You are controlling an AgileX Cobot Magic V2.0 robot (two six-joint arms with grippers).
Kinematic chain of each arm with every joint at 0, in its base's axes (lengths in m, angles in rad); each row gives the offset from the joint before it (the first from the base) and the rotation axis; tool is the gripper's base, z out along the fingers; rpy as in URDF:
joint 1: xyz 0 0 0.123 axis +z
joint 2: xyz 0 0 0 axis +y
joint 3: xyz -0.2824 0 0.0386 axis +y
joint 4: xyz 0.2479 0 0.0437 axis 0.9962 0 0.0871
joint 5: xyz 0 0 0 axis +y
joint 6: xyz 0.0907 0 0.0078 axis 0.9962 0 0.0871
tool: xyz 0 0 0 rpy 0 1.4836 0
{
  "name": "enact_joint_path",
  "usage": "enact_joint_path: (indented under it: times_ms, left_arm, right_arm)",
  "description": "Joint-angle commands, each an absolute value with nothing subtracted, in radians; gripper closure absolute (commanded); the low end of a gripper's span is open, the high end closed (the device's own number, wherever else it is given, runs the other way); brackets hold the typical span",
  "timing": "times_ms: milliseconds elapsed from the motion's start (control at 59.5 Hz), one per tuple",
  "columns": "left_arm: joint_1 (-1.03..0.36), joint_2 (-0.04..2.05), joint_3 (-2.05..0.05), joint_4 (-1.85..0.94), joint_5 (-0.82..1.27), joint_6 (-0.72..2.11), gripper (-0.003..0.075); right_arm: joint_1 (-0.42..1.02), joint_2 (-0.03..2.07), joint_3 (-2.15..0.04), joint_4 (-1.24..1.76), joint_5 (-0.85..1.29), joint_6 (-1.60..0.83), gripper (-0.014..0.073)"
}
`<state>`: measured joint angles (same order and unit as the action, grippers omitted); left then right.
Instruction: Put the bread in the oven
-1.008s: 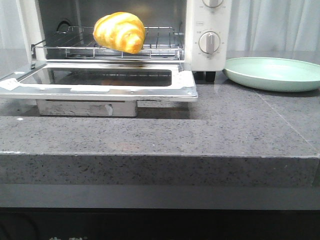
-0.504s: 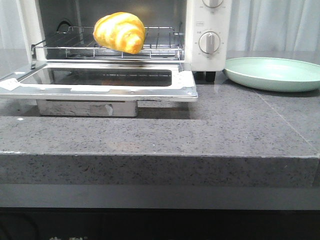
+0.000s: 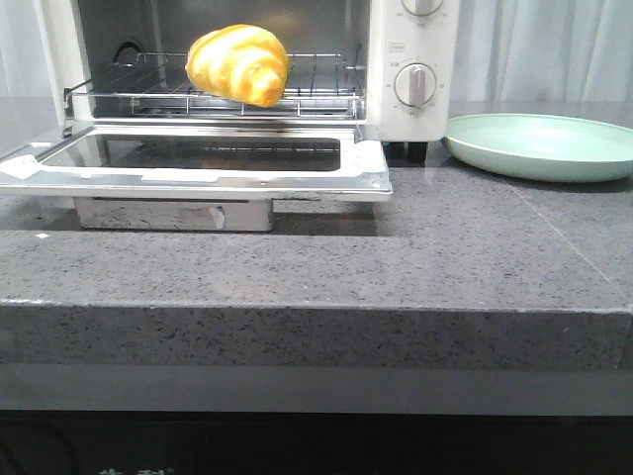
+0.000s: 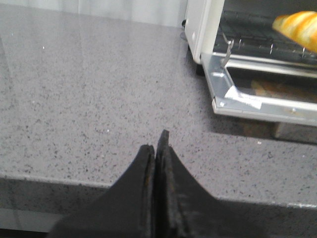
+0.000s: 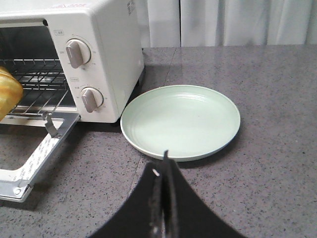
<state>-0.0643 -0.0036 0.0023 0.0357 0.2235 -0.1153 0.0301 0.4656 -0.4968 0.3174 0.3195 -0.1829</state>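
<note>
Both grippers, left (image 4: 156,148) and right (image 5: 165,168), pressed together; bread (image 3: 238,63) on oven (image 3: 410,59) rack, oven top cropped.

The bread (image 3: 238,63) lies on the wire rack (image 3: 316,91) inside the oven (image 3: 406,59), whose door (image 3: 198,163) is folded down flat in front of it over my counter (image 3: 445,247). Just to the oven's right, the plate (image 3: 542,145) sits on that same counter.
</note>
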Motion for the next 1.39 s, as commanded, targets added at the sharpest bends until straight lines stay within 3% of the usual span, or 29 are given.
enact_joint_path:
  times_ms: [0,1176,1377]
  left_arm:
    - [-0.063,-0.023,0.014,0.027,0.060,-0.125,0.0741]
    - [-0.063,-0.023,0.011,0.027,0.079,-0.125,0.0741]
    - [-0.063,-0.023,0.011,0.027,0.079,-0.125,0.0741]
  right_arm:
    - [0.023,0.466,-0.525,0.327,0.243,-0.192,0.0660]
    - [0.023,0.465,-0.507,0.312,0.211,-0.191,0.0660]
    - [0.023,0.421,-0.442,0.142,0.158,-0.018,0.0660]
